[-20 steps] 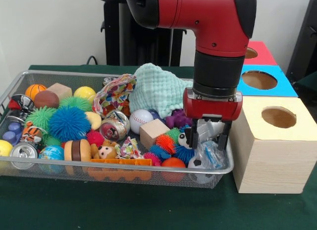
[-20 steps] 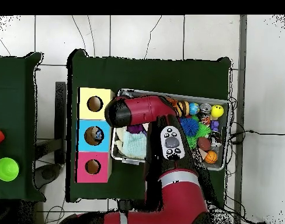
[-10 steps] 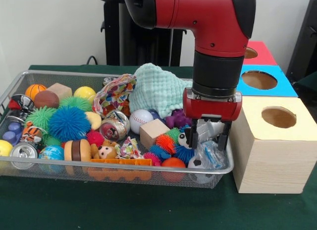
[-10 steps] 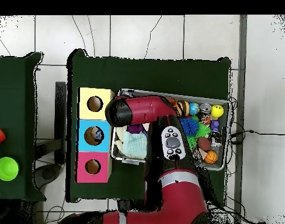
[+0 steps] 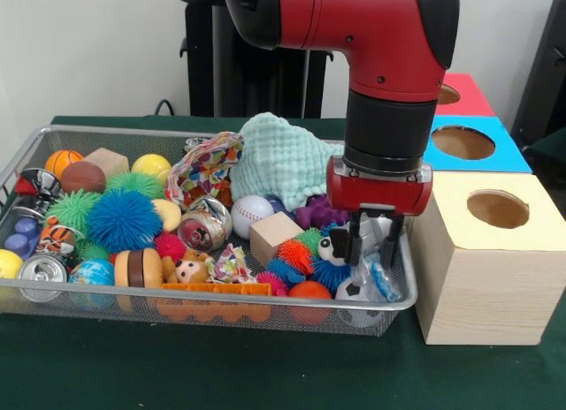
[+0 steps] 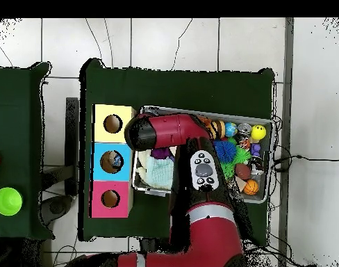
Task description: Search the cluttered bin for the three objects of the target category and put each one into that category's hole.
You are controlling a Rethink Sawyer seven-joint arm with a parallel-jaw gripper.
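Clear plastic lump point(image 5: 375, 276) sits gripped between claw point(image 5: 372, 244) fingers inside bin point(image 5: 265, 297).

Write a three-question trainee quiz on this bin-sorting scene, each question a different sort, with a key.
1. True or false: the gripper is over the bin's corner nearest the yellow-topped box.
2. Which box has the hole for clear plastic? A red-topped B blue-topped C yellow-topped
3. Fill in: the clear plastic lump lies directly below the ____.

Key: 1 true; 2 B; 3 gripper.
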